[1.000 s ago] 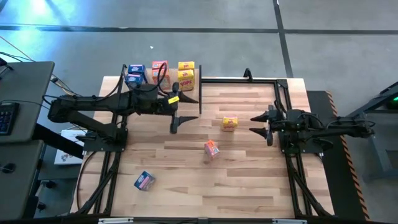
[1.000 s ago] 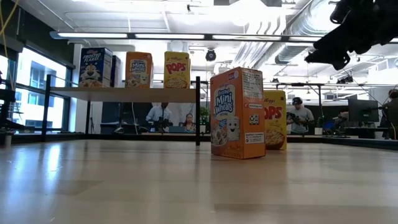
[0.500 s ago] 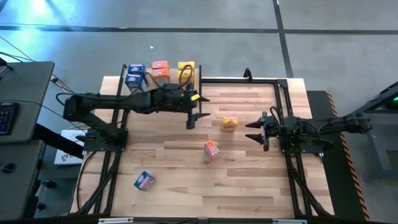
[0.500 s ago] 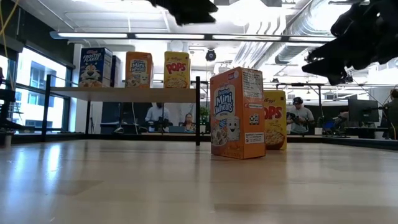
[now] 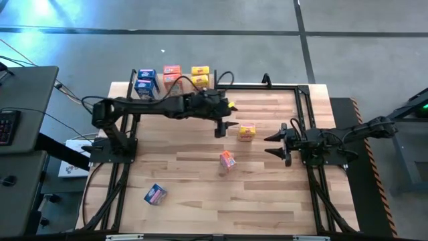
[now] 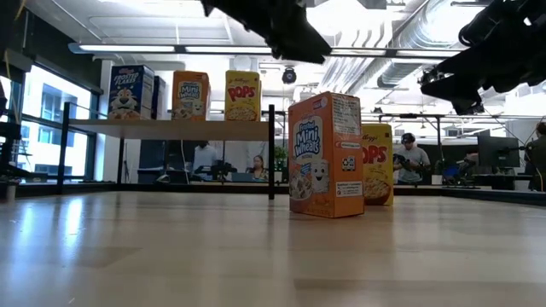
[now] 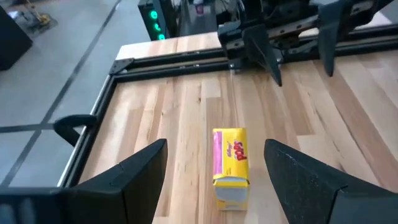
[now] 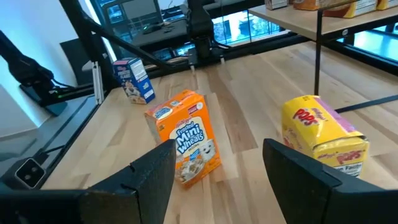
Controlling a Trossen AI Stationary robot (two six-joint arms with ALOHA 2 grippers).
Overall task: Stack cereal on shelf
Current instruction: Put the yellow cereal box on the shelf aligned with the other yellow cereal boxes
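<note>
- Dark left gripper (image 5: 221, 128) hangs over the table just beside the yellow box (image 5: 247, 132); fingers (image 7: 134, 171) spread wide, holding nothing, and the box shows between them in the left wrist view.
- Right gripper (image 5: 276, 144) near the table's right side, jaws parted, empty, pointing toward the yellow box and orange box (image 5: 227, 160).
- Orange box stands upright mid-table; yellow box just behind it in the low view.
- Blue box (image 5: 155, 194) sits alone near the front-left of the table (image 5: 267, 201).
- Shelf (image 6: 171, 128) at the back-left carries blue, orange and yellow boxes (image 6: 242, 95) in a row.
</note>
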